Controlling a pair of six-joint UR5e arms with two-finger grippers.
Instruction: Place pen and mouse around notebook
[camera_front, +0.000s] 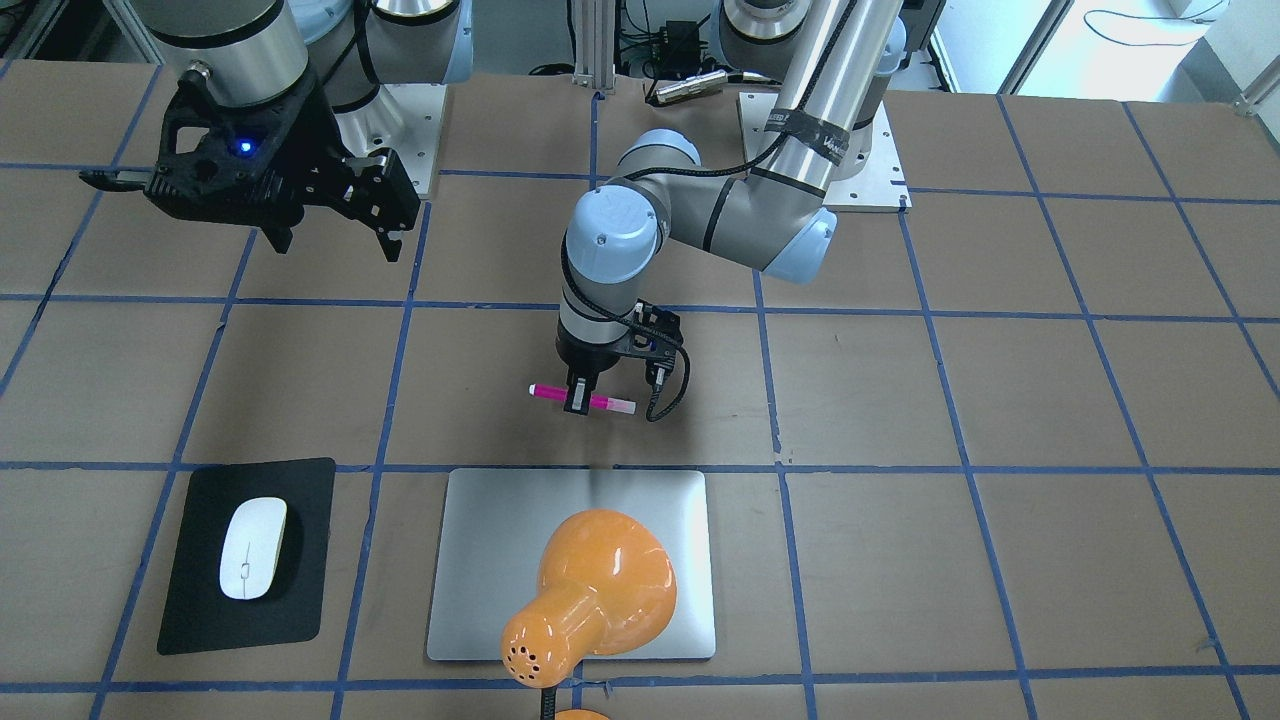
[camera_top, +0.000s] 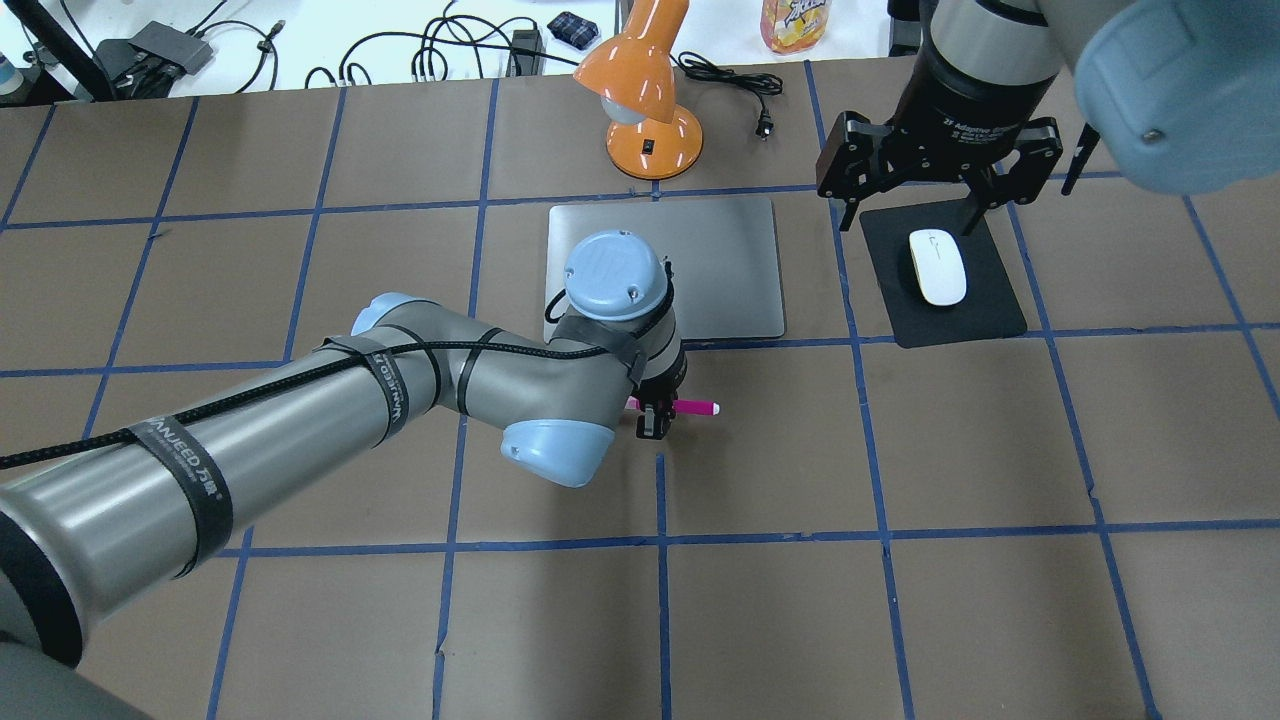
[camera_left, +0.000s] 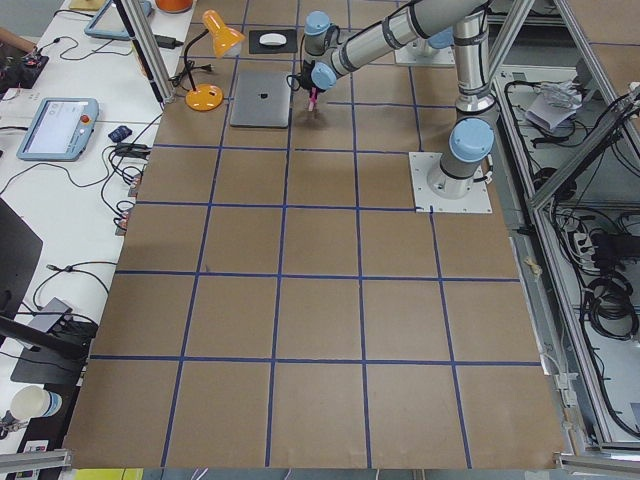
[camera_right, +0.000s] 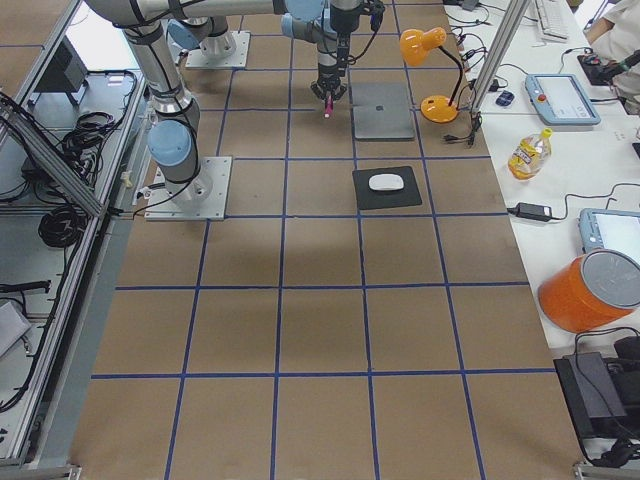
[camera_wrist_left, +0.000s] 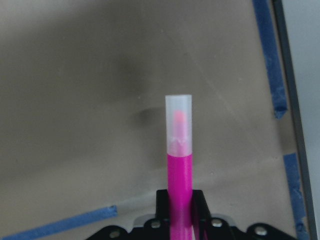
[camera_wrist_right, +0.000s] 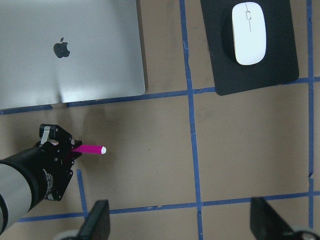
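The magenta pen (camera_front: 545, 392) lies level in my left gripper (camera_front: 579, 402), which is shut on its middle a short way on the robot's side of the notebook (camera_front: 500, 560). In the left wrist view the pen (camera_wrist_left: 179, 150) sticks out past the fingers and casts a shadow on the brown table. The silver notebook (camera_top: 720, 270) lies flat. The white mouse (camera_top: 937, 267) rests on a black mat (camera_top: 990, 310) beside the notebook. My right gripper (camera_top: 912, 215) hangs open high above bare table on the robot's side of the mat, holding nothing.
An orange desk lamp (camera_top: 645, 90) stands at the notebook's far side, and its shade (camera_front: 600, 590) overlaps the notebook in the front-facing view. Cables and a drink bottle (camera_top: 795, 22) lie beyond the table's far edge. Blue tape lines grid the brown table.
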